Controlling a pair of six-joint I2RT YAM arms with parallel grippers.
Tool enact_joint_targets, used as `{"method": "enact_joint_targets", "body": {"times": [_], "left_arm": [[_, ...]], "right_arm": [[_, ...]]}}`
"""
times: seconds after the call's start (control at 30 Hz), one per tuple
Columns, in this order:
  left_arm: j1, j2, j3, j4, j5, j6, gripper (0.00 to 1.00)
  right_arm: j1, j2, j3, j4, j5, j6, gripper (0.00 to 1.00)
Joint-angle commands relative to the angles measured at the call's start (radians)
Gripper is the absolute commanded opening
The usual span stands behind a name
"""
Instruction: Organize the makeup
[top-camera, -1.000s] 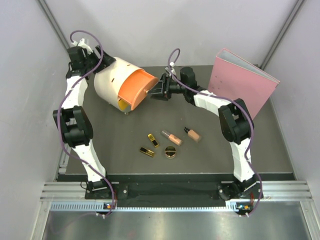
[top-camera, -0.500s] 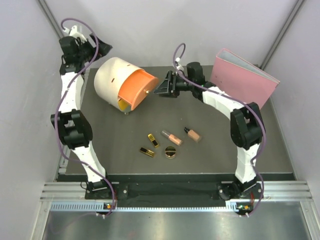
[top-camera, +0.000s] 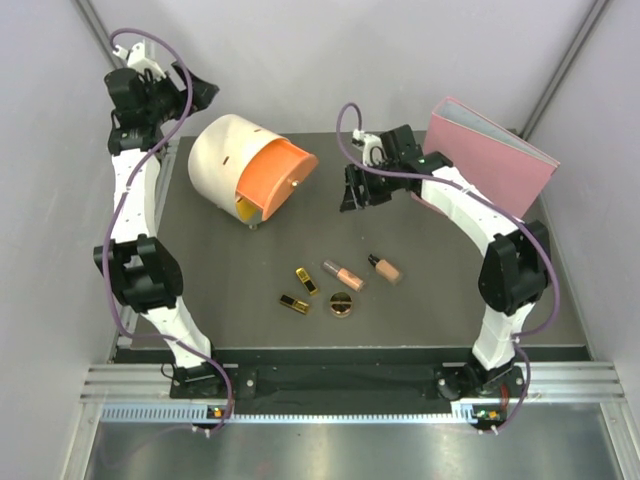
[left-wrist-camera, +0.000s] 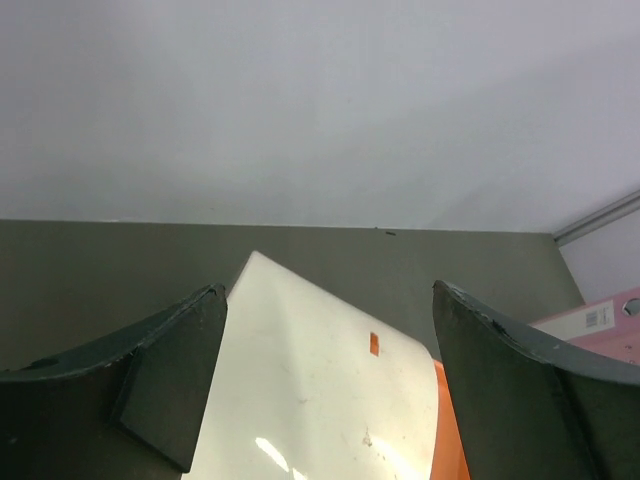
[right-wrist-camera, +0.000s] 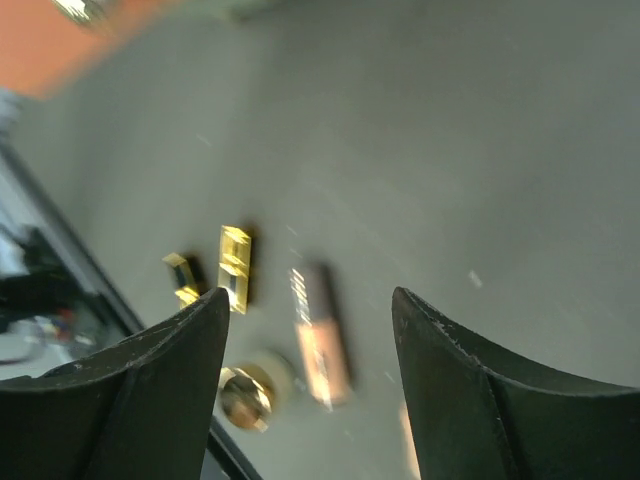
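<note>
**Right gripper (top-camera: 353, 193) hung open and empty over the table (top-camera: 230, 300), between the drawer box (top-camera: 232, 160) and the loose makeup.**
All five cosmetics lay clustered at the near middle, outside the box and its pulled-out orange drawer (top-camera: 277, 177): two lipstick cases (top-camera: 307, 280), two peach bottles (top-camera: 344, 275) and a gold compact (top-camera: 341, 304). The left gripper (top-camera: 195, 90), fingers apart on nothing, hovered high behind the box. The pickup looked best made on an item at the cluster's edge, jaws square across its narrow width, since the bottles lay sideways and could roll into close neighbours.
</note>
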Motion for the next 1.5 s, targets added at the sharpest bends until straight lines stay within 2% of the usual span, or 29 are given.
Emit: {"method": "enact_joint_targets", "body": {"times": [0.0, 0.13, 0.3, 0.5, 0.7, 1.13, 1.47], "left_arm": [[0.005, -0.077, -0.065, -0.003, -0.025, 0.034, 0.88], [0.005, -0.075, -0.072, -0.012, -0.028, 0.04, 0.89], [0.005, -0.066, -0.069, -0.017, -0.025, 0.03, 0.89], [0.005, -0.051, -0.072, -0.019, -0.005, 0.011, 0.9], [0.005, -0.049, -0.094, -0.02, 0.001, 0.016, 0.9], [0.005, -0.035, -0.114, -0.017, 0.015, 0.005, 0.9], [0.005, -0.018, -0.103, -0.017, 0.015, -0.009, 0.9]], "right_arm": [[0.007, -0.127, -0.09, -0.108, 0.184, -0.152, 0.66], [0.009, -0.182, -0.143, -0.05, 0.285, -0.103, 0.67], [0.026, -0.21, -0.15, -0.082, 0.422, -0.125, 0.68], [0.047, -0.254, -0.22, -0.086, 0.482, -0.164, 0.69], [0.084, -0.234, -0.298, -0.128, 0.498, -0.225, 0.68], [0.13, -0.13, -0.387, -0.157, 0.522, -0.222, 0.65], [0.13, -0.046, -0.383, -0.171, 0.49, -0.204, 0.61]]}}
